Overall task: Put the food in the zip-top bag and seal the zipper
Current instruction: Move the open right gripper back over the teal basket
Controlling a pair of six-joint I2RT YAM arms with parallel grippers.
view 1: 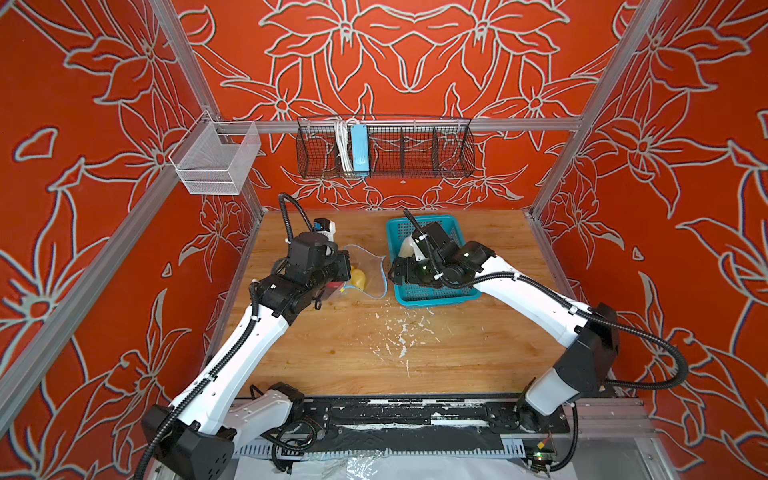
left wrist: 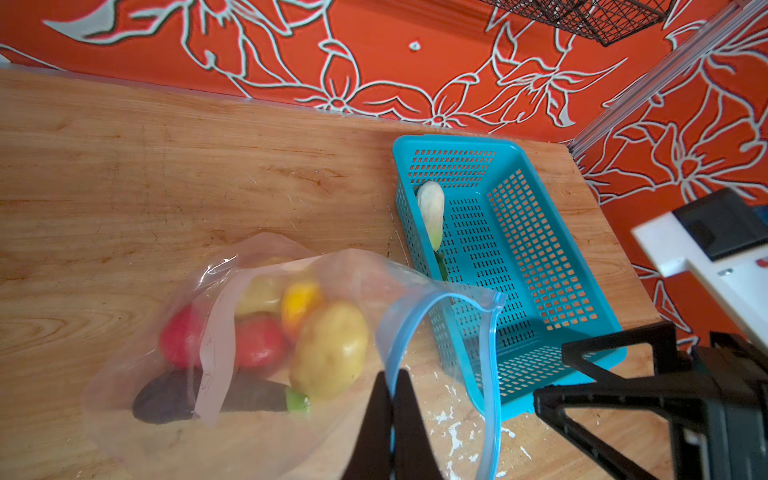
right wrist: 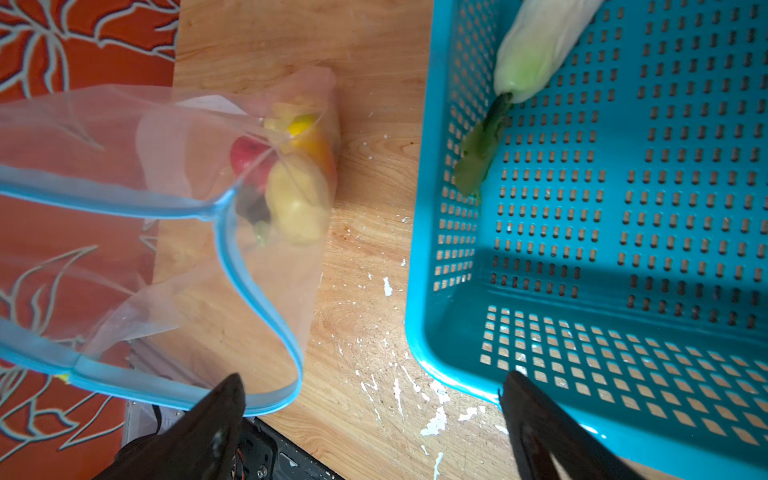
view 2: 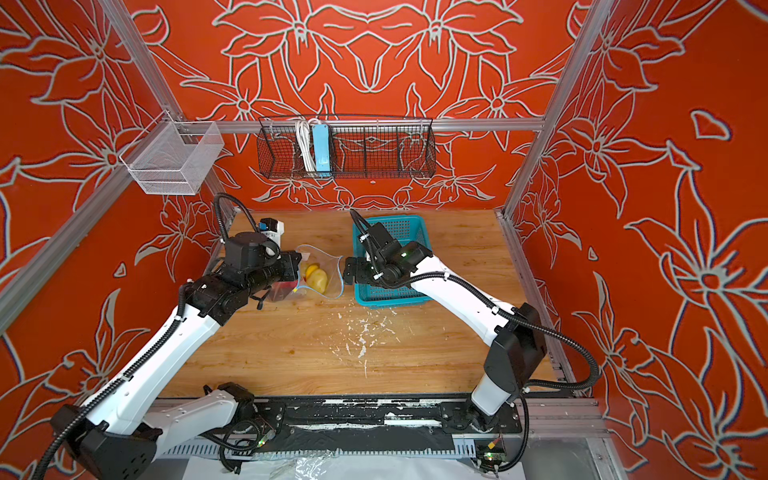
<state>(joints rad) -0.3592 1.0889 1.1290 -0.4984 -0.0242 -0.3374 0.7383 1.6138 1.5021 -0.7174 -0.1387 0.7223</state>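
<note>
The clear zip-top bag [left wrist: 266, 428] lies on the wooden table with its mouth held up and open. My left gripper [left wrist: 392, 384] is shut on the light-blue zipper [left wrist: 492, 374] strip at the mouth's edge. Inside the bag lie a potato [left wrist: 328, 349], a tomato [left wrist: 259, 340], a red-yellow fruit [left wrist: 301, 303] and a dark eggplant [left wrist: 166, 401]. The white-green leafy vegetable [right wrist: 536, 54] rests in the teal basket [right wrist: 419, 249]. My right gripper [right wrist: 374, 390] stands open and empty over the gap between bag and basket; in a top view it [view 1: 392, 272] is just right of the bag [view 1: 372, 270].
A black wire rack [view 1: 386, 147] and a white mesh bin [view 1: 216, 160] hang on the walls above the table. White paint flecks [view 1: 399, 332] mark the wood in front of the basket [view 1: 432, 297]. A small white device [view 1: 326, 226] is mounted on my left arm's wrist.
</note>
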